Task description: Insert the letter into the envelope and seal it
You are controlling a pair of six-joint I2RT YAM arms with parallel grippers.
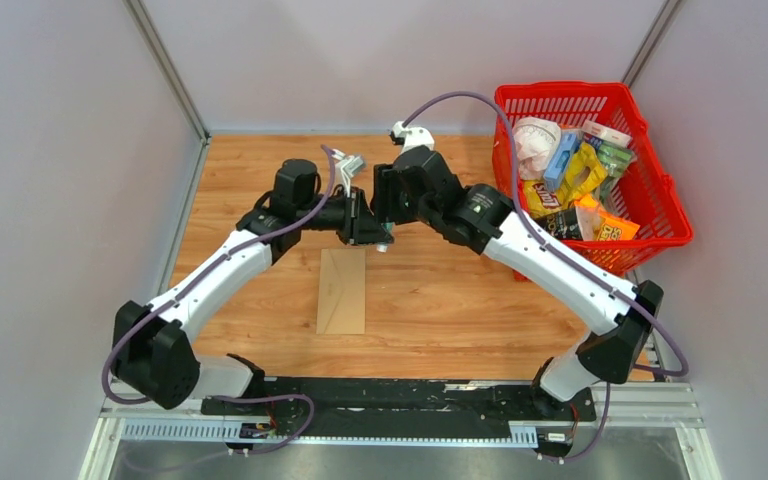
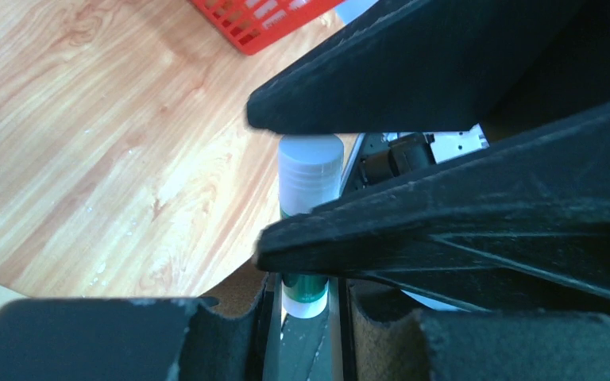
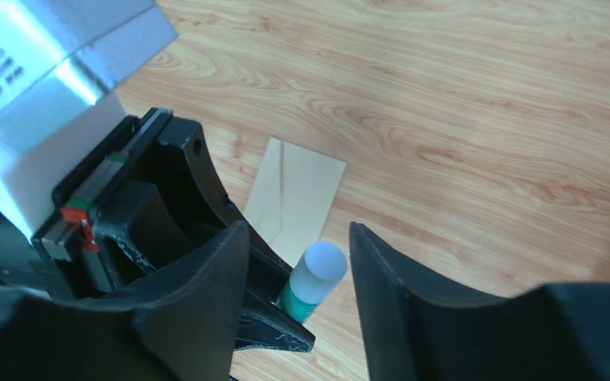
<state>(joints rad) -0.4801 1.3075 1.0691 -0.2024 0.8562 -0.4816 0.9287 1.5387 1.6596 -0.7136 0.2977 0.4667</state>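
A: Envelope (image 1: 341, 290) position?
B: Flat on the table (image 1: 440, 300), long axis near-to-far, just near of both grippers (letter not visible).
A: Grippers?
B: Left gripper (image 2: 306, 309) clamps a glue stick (image 3: 314, 278) by its green body. The right gripper (image 3: 299, 234) is spread wide, its fingers flanking the white cap (image 3: 323, 262). The left arm is nearer.

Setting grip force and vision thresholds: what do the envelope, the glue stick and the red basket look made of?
Envelope: tan kraft paper, mostly matte, lying flat with a faint fold line down it.
Glue stick: probably smooth plastic, a white cap with a slight sheen over a green body.
Basket: red moulded plastic by the look, with open lattice walls and a solid rim.
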